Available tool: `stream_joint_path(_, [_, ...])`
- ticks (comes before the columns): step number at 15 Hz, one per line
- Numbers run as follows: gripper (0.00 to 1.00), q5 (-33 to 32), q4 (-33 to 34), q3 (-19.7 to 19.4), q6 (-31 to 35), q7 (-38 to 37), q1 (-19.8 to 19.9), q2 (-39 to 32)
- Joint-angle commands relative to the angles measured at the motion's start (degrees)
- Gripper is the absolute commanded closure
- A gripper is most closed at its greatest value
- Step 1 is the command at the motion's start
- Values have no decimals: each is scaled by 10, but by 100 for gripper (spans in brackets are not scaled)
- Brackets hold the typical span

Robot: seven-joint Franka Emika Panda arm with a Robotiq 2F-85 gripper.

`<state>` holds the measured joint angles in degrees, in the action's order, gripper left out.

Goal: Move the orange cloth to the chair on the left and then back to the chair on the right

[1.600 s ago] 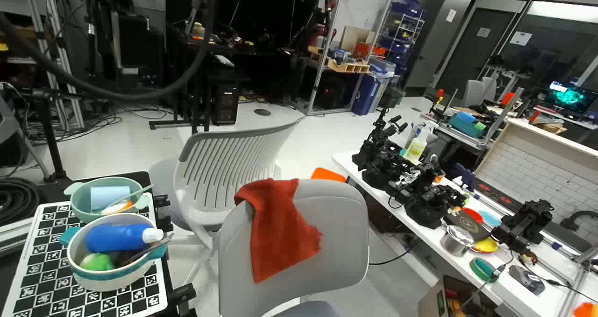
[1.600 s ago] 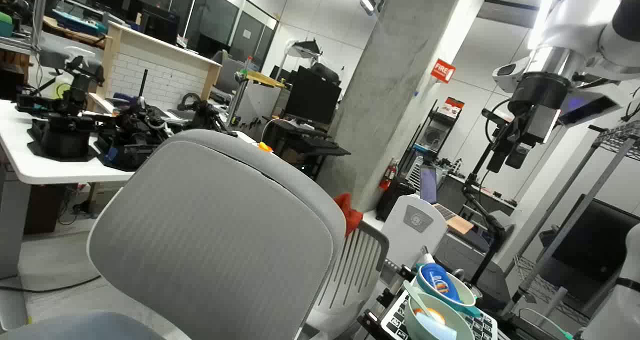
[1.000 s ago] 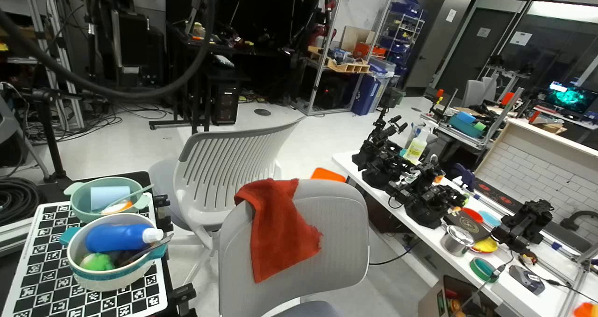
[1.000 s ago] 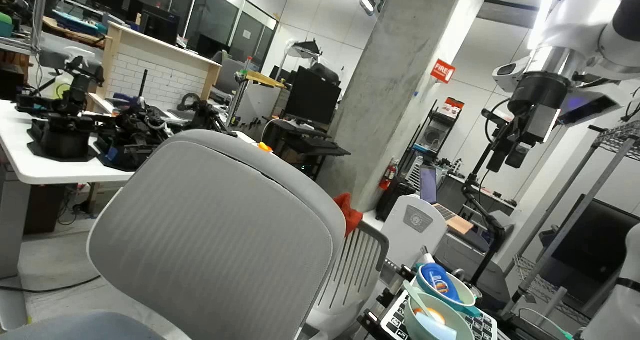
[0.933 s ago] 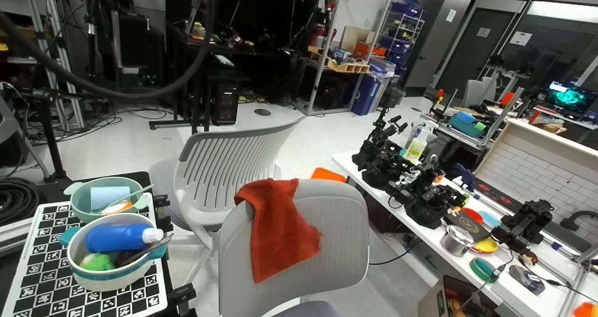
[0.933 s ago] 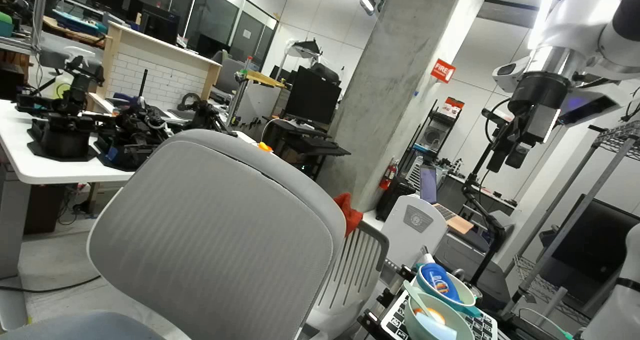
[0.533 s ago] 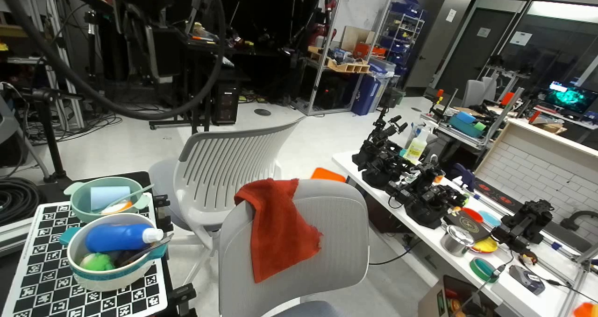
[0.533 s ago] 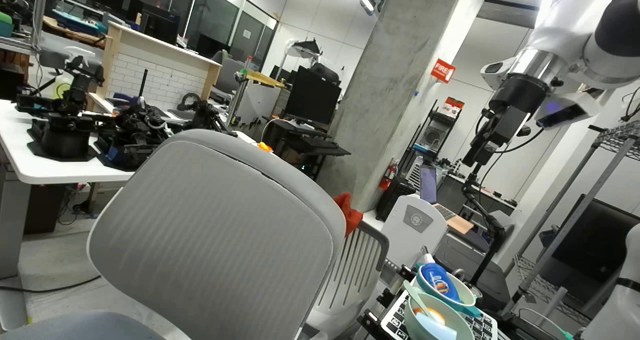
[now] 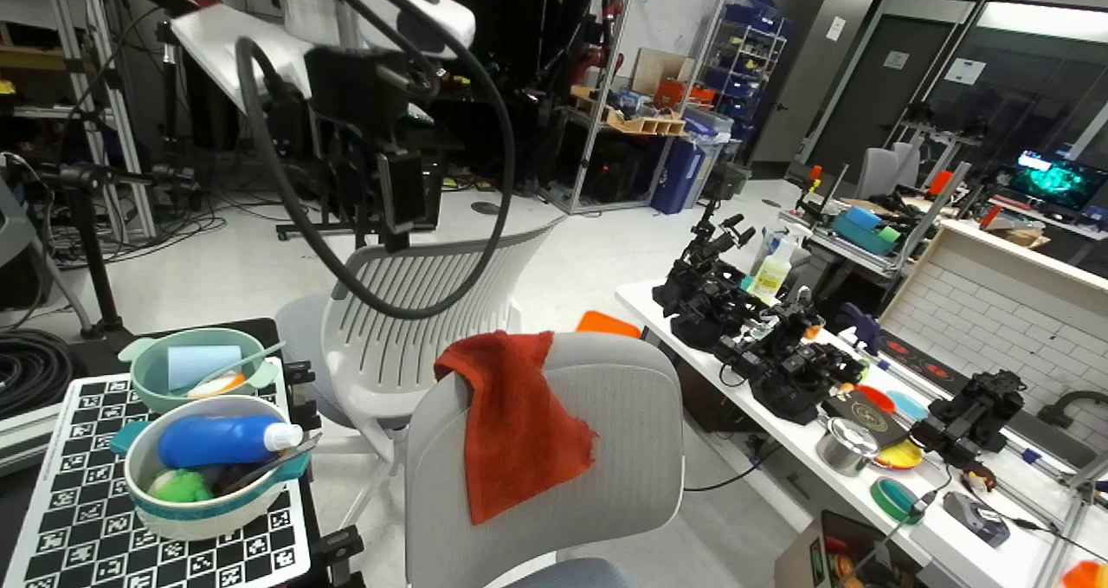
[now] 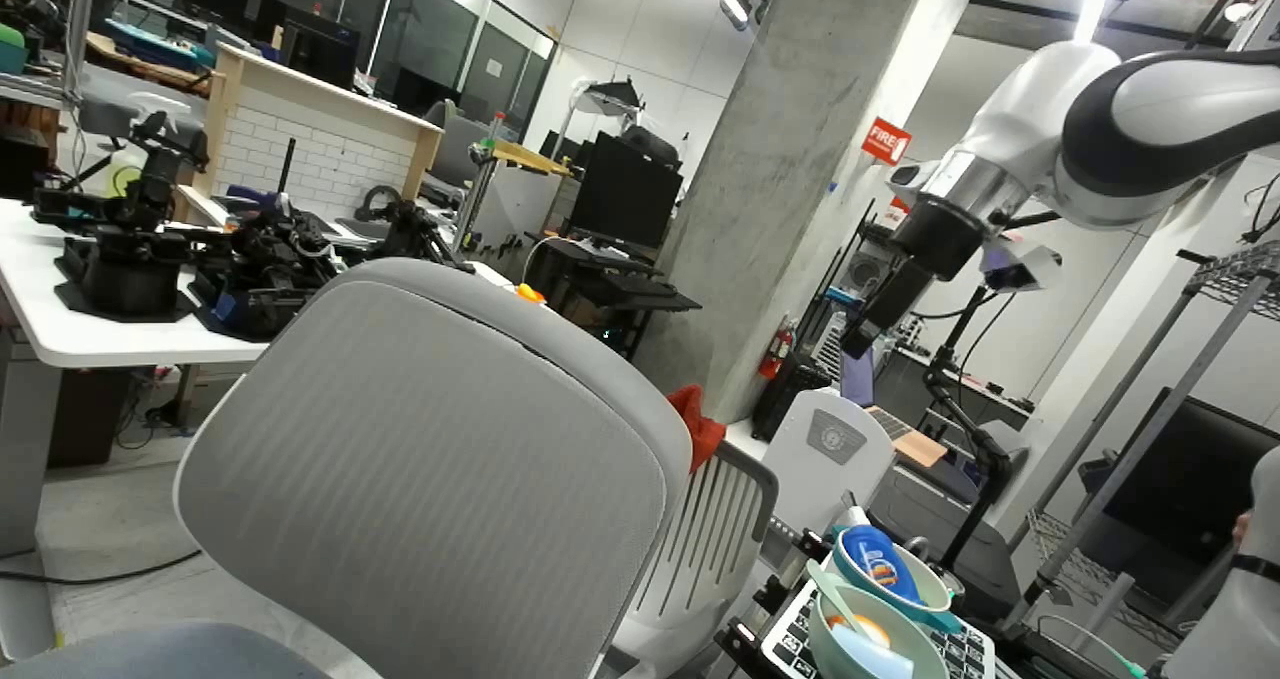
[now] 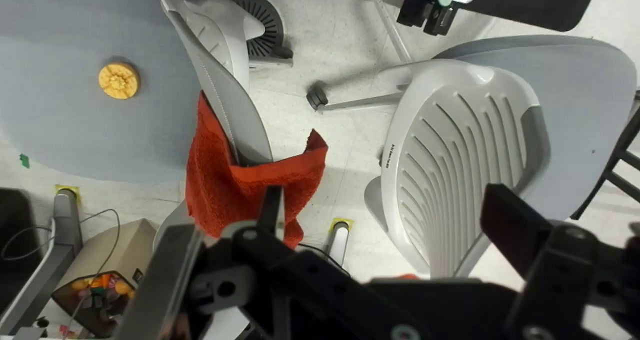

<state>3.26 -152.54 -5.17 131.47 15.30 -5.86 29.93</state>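
The orange-red cloth (image 9: 524, 432) is draped over the top of the smooth-backed grey chair (image 9: 628, 432). In an exterior view only its corner (image 10: 697, 427) shows behind that chair's back (image 10: 430, 479). The slatted grey chair (image 9: 415, 319) stands beside it, with nothing on its backrest. In the wrist view the cloth (image 11: 250, 185) lies to the left and the slatted backrest (image 11: 450, 154) to the right. My gripper (image 11: 386, 207) is open and empty, its fingers wide apart. It hangs in the air above and beyond the slatted chair in an exterior view (image 9: 400, 224).
Two bowls, one with a blue bottle (image 9: 216, 441), stand on a checkered board (image 9: 78, 493) beside the chairs. A white table (image 9: 736, 402) with several black robot arms is on the other side. A black cable (image 9: 381, 302) loops down from my arm. A yellow disc (image 11: 118, 80) lies on a seat.
My arm has swung toward the chairs, rightward and lower in one exterior view and leftward in the other, and the gripper has tilted. The cloth and both chairs have not moved.
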Motion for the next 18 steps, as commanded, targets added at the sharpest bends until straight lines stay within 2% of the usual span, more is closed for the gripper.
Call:
stream_joint_path(1, [0,-1,31,3,83,11,3,-111])
stream_joint_path(5, [0,-4,84,7,169,10,10,-230])
stream_joint_path(10, [0,-7,150,13,193,17,30,-336])
stream_joint_path(15, [0,-24,199,21,194,4,49,-401])
stream_joint_path(18, [0,-22,213,28,202,21,60,-414])
